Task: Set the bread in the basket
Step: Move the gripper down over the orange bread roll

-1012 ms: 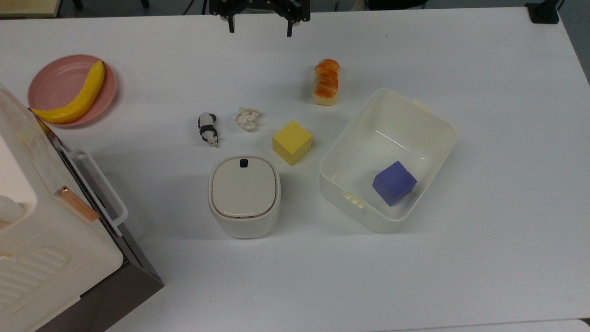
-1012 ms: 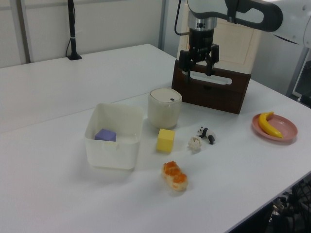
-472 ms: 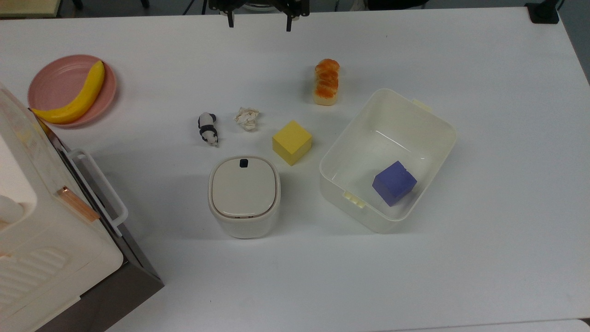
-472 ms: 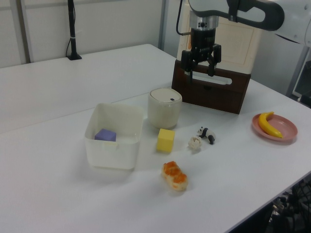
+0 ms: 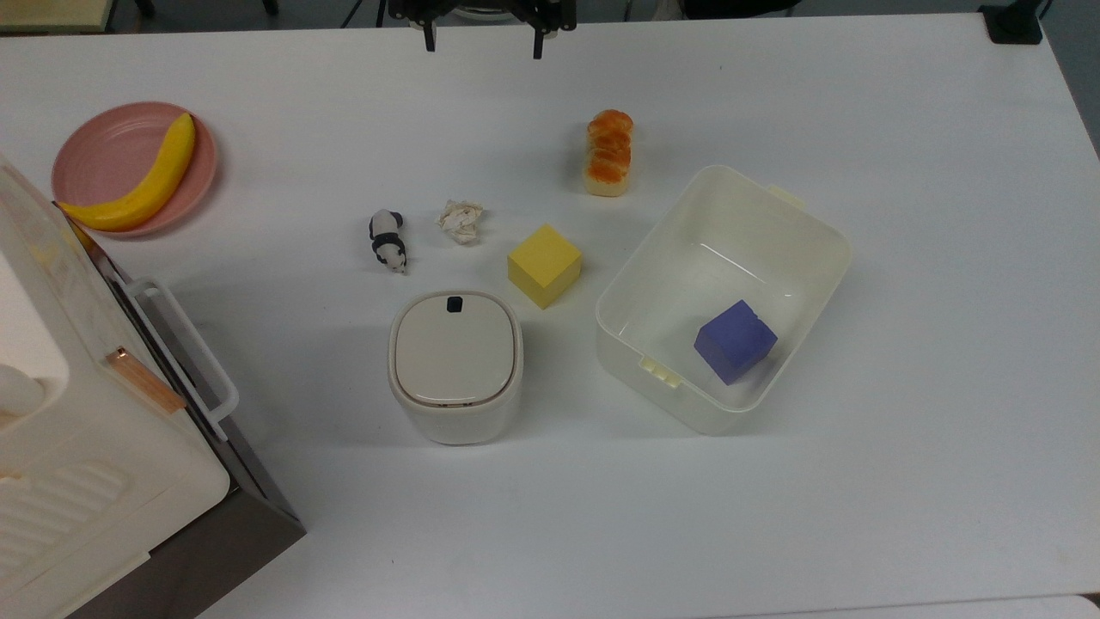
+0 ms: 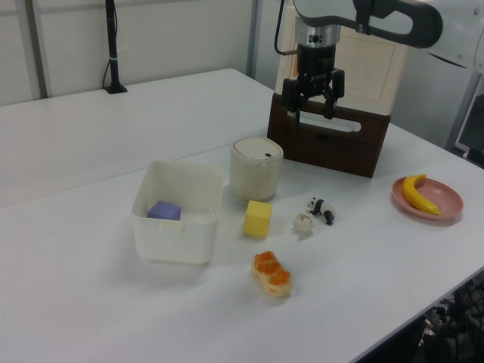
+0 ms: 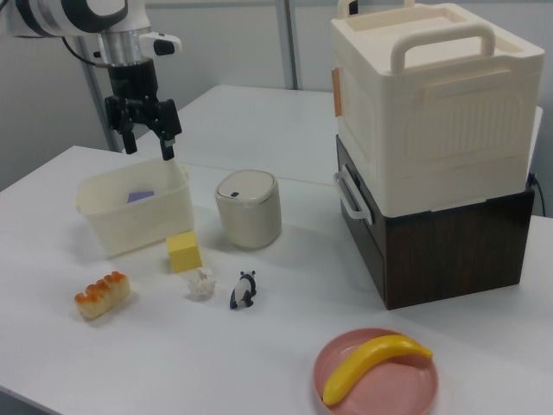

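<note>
Bread, small oblong toy loaf w/ orange-brown top (image 5: 608, 153): on table, outside cream-white rect. plastic basket (image 5: 795, 219), untouched. Gripper (image 6: 311, 100): fingers apart, empty, raised well apart. Pick + place remain.

White counter (image 5: 902, 481) spans scene, matte, evenly lit, soft shadows. Pale wall panels (image 6: 181, 34) behind with vertical metal posts (image 7: 286, 43). Black stand (image 6: 113, 45) with its base at counter's far edge in left view. Grey floor strip (image 5: 258, 13) beyond counter at top view's upper edge.
</note>
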`<state>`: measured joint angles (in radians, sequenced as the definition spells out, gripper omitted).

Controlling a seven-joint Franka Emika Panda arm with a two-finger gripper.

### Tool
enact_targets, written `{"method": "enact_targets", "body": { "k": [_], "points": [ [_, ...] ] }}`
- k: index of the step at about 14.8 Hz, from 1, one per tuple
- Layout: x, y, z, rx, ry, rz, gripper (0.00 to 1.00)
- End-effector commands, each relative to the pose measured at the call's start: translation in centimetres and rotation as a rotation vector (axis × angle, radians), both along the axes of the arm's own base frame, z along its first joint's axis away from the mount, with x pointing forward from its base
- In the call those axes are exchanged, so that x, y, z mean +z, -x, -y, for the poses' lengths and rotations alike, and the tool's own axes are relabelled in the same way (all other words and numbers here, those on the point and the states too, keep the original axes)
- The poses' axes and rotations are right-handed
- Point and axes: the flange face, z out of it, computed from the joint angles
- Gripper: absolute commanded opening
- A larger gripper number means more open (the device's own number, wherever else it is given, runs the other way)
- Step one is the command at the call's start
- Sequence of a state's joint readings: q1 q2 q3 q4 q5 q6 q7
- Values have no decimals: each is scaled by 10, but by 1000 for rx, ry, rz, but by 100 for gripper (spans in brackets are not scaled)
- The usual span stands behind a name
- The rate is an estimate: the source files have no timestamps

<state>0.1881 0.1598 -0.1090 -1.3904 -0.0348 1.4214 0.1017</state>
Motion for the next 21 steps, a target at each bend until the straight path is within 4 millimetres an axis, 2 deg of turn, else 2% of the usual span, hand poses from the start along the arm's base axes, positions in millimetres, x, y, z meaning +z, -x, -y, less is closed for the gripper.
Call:
{"method": "enact_targets", "body": {
  "k": [1,3,11,15,18,21],
  "points": [
    [0,-1,5,15,-12,19,100],
    [-4,-6,12,23,-13,28,100],
    [-27,-22,15,40,-12,25,100],
    [-60,-31,12,58,-6,-32,98],
    [-103,-24,-7,104,-3,-122,98],
    [-139,-3,-54,169,10,-210,98]
  ]
}}
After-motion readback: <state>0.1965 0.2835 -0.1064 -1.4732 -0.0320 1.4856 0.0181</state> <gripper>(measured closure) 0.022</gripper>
